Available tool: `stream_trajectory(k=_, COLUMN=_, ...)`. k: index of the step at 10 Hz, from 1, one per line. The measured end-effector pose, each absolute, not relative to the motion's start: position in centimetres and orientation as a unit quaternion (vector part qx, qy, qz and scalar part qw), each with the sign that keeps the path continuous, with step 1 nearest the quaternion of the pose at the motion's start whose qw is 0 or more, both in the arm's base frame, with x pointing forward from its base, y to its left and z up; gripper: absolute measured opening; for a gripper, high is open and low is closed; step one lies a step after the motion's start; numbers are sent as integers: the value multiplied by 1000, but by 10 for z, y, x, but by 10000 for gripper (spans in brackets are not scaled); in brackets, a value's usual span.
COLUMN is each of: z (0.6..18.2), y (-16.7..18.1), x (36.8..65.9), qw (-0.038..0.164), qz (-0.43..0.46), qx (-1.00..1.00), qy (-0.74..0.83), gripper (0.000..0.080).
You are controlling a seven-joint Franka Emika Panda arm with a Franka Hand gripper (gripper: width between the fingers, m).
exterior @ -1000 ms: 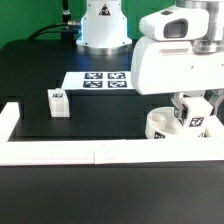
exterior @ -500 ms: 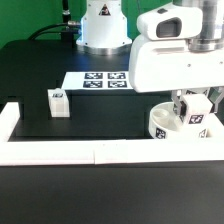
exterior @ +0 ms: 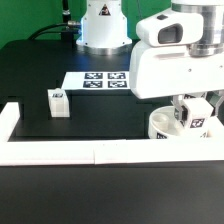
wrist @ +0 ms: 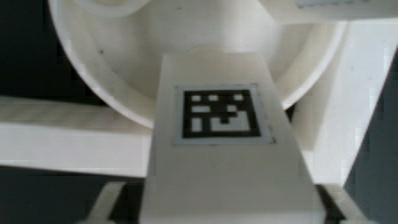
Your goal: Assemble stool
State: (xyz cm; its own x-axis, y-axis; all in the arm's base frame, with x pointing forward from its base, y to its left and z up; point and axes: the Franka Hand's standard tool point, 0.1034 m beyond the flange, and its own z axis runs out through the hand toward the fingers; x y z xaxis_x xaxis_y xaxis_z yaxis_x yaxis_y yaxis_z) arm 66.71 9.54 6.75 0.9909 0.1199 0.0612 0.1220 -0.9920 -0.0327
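Gripping a white rectangular plastic leg block (wrist: 217, 110) between fingers (exterior: 180, 103) closed on its sides, at a white round plastic disc seat (exterior: 157, 122) by the tabletop's (exterior: 100, 112) near edge, the exterior view's right; risking jamming through tilting off the socket; possibly shoving the seat.

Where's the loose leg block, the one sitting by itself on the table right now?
The lone leg block stands on the black table at the exterior view's left, just inside the corner of the border rail, left of the marker board.
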Motion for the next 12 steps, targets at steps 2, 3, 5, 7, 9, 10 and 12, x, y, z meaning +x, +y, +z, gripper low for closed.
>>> stream_trajectory(k=2, z=67, y=97, x=667, qw=17, qz=-32, qx=-998, qy=-55, gripper=337)
stream_trajectory(k=3, z=67, y=97, x=667, qw=17, qz=-32, qx=-998, qy=-56, gripper=453)
stream_trajectory(k=5, z=67, y=97, x=667, qw=17, qz=-32, qx=-998, qy=-55, gripper=576)
stream_trajectory(k=7, z=67, y=97, x=667, qw=17, qz=-32, qx=-998, qy=-55, gripper=645)
stream_trajectory(k=9, z=68, y=97, x=667, qw=18, qz=-29, qx=-998, qy=-52, gripper=648)
stream_trajectory(k=10, z=75, y=97, x=665, qw=23, qz=-17, qx=-999, qy=-43, gripper=648)
stream_trajectory(k=12, z=97, y=88, x=668, qw=30, qz=-17, qx=-999, qy=-38, gripper=648)
